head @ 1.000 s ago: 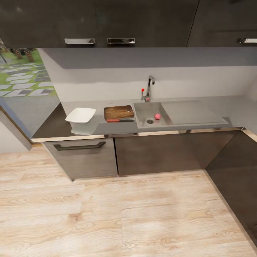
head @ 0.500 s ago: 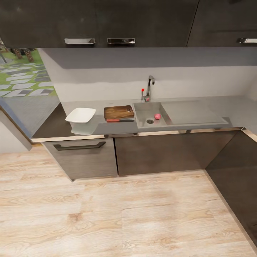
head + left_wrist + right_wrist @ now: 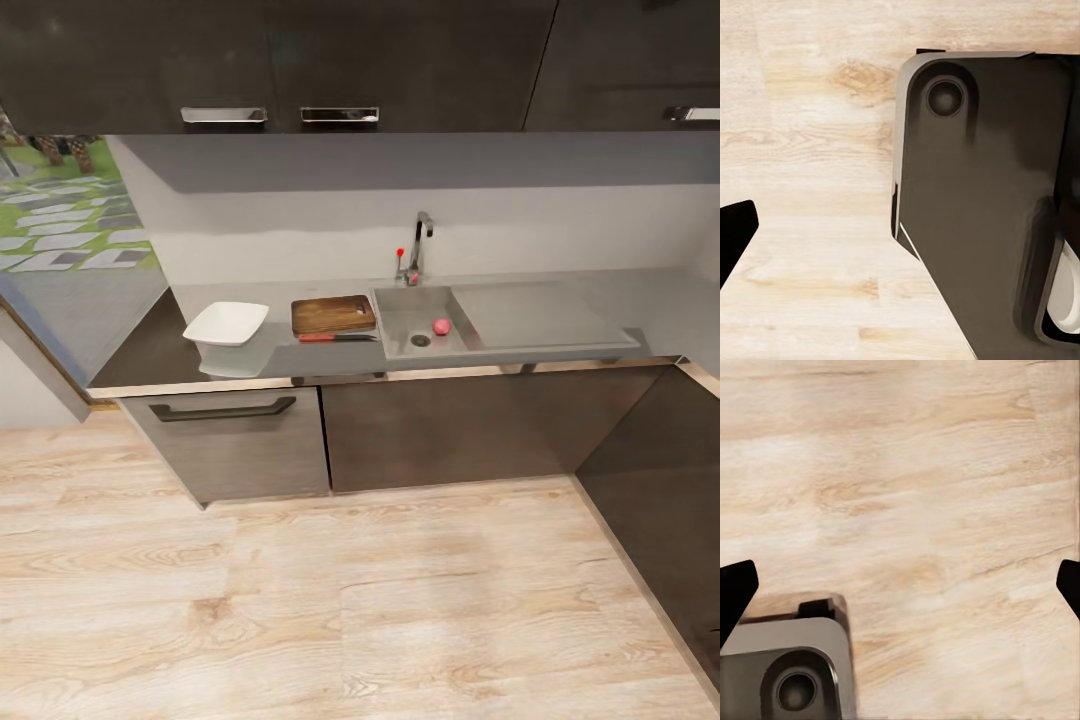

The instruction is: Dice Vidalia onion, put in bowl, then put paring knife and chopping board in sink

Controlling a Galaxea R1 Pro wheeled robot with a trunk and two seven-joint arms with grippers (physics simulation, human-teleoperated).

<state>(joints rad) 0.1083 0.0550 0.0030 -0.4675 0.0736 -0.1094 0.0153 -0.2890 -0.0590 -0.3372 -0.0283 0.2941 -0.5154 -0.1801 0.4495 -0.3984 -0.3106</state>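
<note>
Nothing done yet: onion (image 3: 441, 326) lies in sink (image 3: 400, 322), knife (image 3: 336, 338) near board (image 3: 333, 314), bowl (image 3: 226, 323) left, empty. Right gripper (image 3: 900, 585) spread wide; left gripper's state unclear.

A pink onion (image 3: 441, 326) lies in the sink (image 3: 400, 318) (beside the drain); chopping board (image 3: 333, 314) and bowl (image 3: 226, 324) sit on the countertop (image 3: 150, 350).

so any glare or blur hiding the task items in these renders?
Head view: soft, low-detail render; onion just a pink blob in the sink, countertop mirrors the bowl. Wrist views: sharp wood floor, even light, dark fingertips at the frame edges.
</note>
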